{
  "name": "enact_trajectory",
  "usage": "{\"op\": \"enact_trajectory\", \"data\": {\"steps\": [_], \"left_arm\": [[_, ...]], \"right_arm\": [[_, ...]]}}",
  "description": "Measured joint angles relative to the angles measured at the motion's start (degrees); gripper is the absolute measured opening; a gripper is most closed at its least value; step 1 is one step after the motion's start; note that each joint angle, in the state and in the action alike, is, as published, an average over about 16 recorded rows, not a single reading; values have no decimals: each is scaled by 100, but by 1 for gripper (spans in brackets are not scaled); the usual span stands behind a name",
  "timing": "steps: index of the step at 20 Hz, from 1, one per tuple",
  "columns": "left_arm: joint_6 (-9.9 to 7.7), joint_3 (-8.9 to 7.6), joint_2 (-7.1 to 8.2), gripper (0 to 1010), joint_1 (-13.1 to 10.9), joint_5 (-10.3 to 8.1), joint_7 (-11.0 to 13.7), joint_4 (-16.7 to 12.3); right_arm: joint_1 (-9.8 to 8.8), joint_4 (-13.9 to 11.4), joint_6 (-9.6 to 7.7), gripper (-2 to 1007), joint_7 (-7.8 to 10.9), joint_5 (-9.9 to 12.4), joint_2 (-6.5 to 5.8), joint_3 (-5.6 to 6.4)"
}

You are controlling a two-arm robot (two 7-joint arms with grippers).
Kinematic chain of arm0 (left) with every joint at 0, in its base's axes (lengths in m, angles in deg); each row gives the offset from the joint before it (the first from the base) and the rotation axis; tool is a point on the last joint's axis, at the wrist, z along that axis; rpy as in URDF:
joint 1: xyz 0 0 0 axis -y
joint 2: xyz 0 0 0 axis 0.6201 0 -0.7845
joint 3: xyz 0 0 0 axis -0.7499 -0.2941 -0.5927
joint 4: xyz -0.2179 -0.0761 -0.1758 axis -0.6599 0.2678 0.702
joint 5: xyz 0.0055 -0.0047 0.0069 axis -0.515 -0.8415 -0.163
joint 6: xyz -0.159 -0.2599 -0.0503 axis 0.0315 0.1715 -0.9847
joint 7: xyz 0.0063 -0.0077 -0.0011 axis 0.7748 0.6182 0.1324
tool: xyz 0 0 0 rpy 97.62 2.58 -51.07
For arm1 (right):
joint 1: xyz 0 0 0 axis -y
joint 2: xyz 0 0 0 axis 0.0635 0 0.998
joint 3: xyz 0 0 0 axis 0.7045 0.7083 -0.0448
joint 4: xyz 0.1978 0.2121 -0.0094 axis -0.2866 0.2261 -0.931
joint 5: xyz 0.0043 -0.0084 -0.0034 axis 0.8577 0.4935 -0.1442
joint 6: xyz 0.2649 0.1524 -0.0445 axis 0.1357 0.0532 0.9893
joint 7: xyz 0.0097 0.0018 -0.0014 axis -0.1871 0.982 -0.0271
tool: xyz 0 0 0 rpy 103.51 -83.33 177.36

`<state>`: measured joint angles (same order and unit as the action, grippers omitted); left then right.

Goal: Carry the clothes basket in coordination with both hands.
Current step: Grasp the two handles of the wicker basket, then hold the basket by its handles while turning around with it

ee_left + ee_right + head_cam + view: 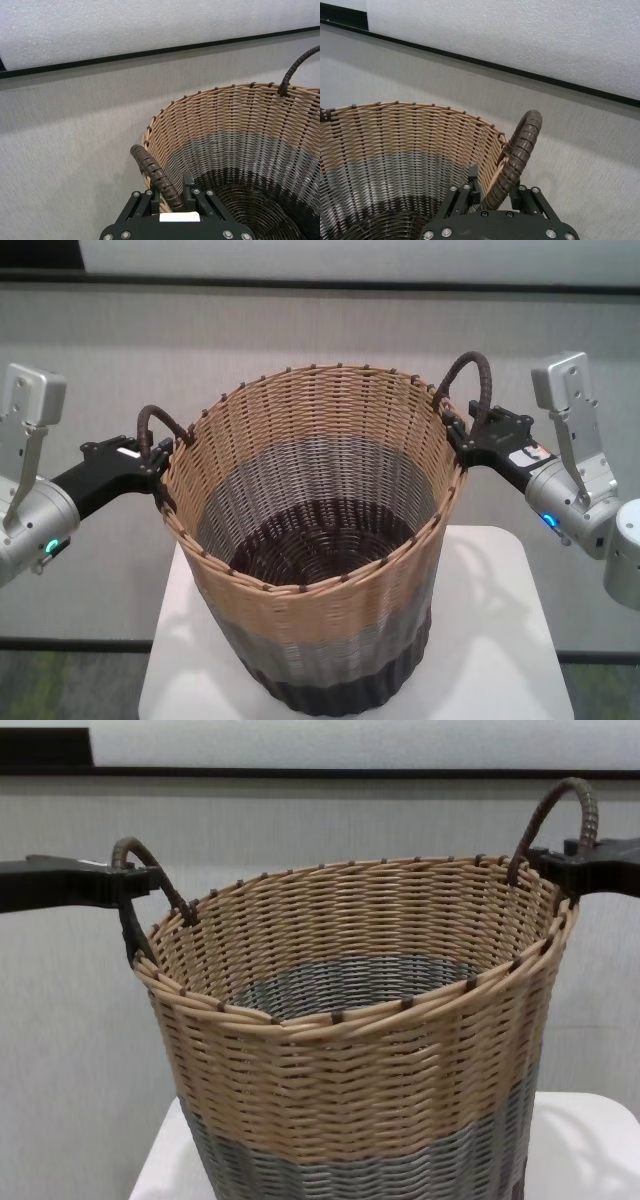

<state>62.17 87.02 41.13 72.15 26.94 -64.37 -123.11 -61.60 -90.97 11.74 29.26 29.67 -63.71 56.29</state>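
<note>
Two slim black grippers flank one large round wicker basket (318, 570), woven with a tan upper band, a grey middle band and a dark brown base. Nearest the robot, a white square table (500, 640) bears the basket, whose base stands on its top. The basket leans: in the chest view its right rim sits higher than its left.

At rim height, the left gripper (150, 458) reaches in from the robot's left and meets the left dark brown arched loop handle (160, 425). In the left wrist view this gripper (172, 192) has its forked jaws closed narrowly on either side of the wrapped handle (152, 172), which passes between them and touches them. The chest view shows the same gripper (135, 883) level with the handle's (150, 885) upper arch.

On the other side, the right gripper (470, 435) comes in from the robot's right against the right dark brown loop handle (470, 380), which rises above the rim. In the right wrist view its jaws (492, 192) are drawn close about the lower part of that thick wrapped handle (520, 147), not yet gripping it beside the tan rim.

Farthest back stands a pale grey wall (300, 330) with a dark horizontal strip (300, 282) across it, and a lighter panel above.
</note>
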Motion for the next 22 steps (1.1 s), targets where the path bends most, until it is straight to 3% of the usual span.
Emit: {"op": "enact_trajectory", "data": {"steps": [11, 22], "left_arm": [[-1, 1, 0, 226, 0, 4, 0, 0], [11, 2, 7, 198, -2, 13, -15, -21]], "right_arm": [[0, 0, 0, 84, 0, 0, 0, 0], [-16, -11, 50, 21, 16, -16, 1, 13]]}}
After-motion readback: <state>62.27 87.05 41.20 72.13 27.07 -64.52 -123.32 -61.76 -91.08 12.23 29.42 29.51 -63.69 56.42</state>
